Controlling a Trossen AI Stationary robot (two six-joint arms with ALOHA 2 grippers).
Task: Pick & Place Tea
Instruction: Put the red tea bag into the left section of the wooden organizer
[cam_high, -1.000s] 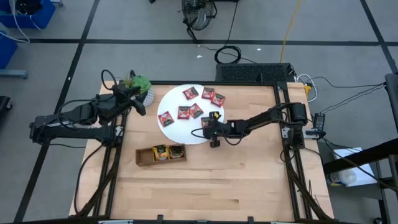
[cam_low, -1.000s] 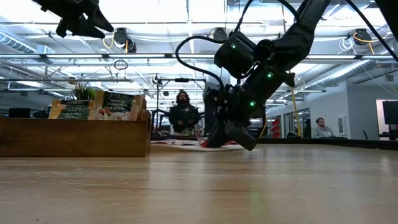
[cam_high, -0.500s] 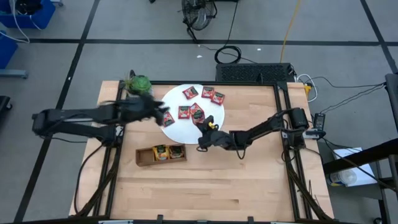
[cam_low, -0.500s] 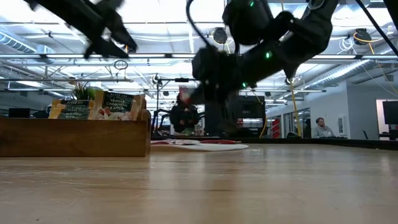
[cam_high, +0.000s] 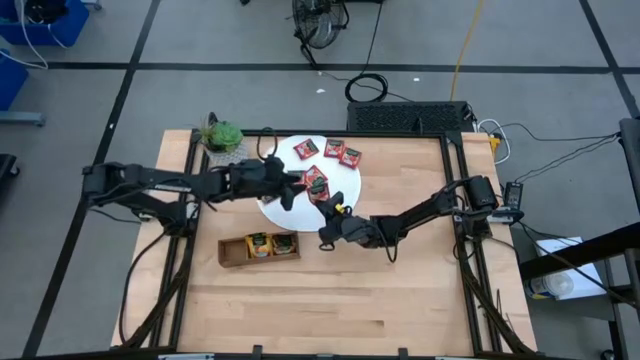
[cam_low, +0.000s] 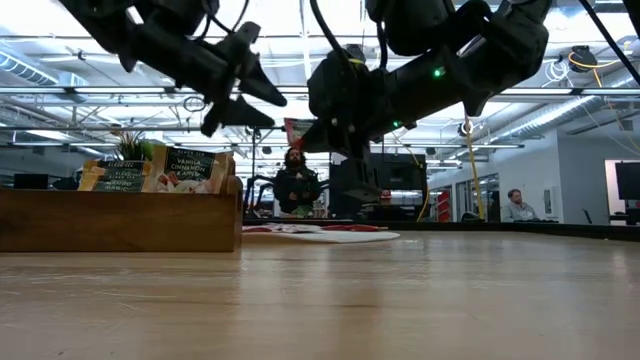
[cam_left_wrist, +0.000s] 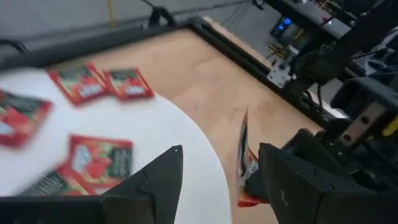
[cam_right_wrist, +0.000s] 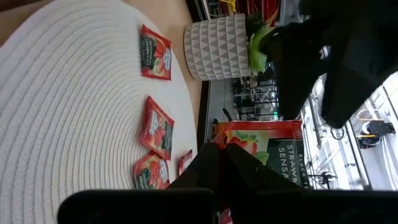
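Note:
The white disc (cam_high: 300, 205) carries several red tea sachets (cam_high: 333, 151). My right gripper (cam_high: 327, 234) hangs above the disc's near right part, beyond and right of the wooden tray (cam_high: 232, 252), and is shut on one red sachet (cam_right_wrist: 264, 146). My left gripper (cam_high: 287, 190) is open and hovers over the middle left part of the disc, apart from the sachets below it. In the left wrist view its fingers (cam_left_wrist: 158, 183) frame the held sachet (cam_left_wrist: 243, 155), seen edge-on farther off. The tray holds sachets (cam_high: 270, 243) standing in two compartments. My right gripper pinches the red sachet between its two fingers (cam_right_wrist: 208, 165) at one edge (cam_right_wrist: 239, 144); the rest of the sachet sticks out beyond the fingertips. The sachet (cam_low: 300, 130) is lifted clear of table and disc.
A small green plant in a white pot (cam_high: 222, 137) stands at the table's far left corner, behind the left arm. Bare wood (cam_high: 380, 290) lies near and right of the tray. A person (cam_low: 293, 180) sits in the room beyond the table.
My left gripper has swung from beside the plant toward the table's right, out over the disc. My right gripper has risen from the disc's near edge with a red sachet, lifting it clear, and has moved slightly left, staying over the disc.

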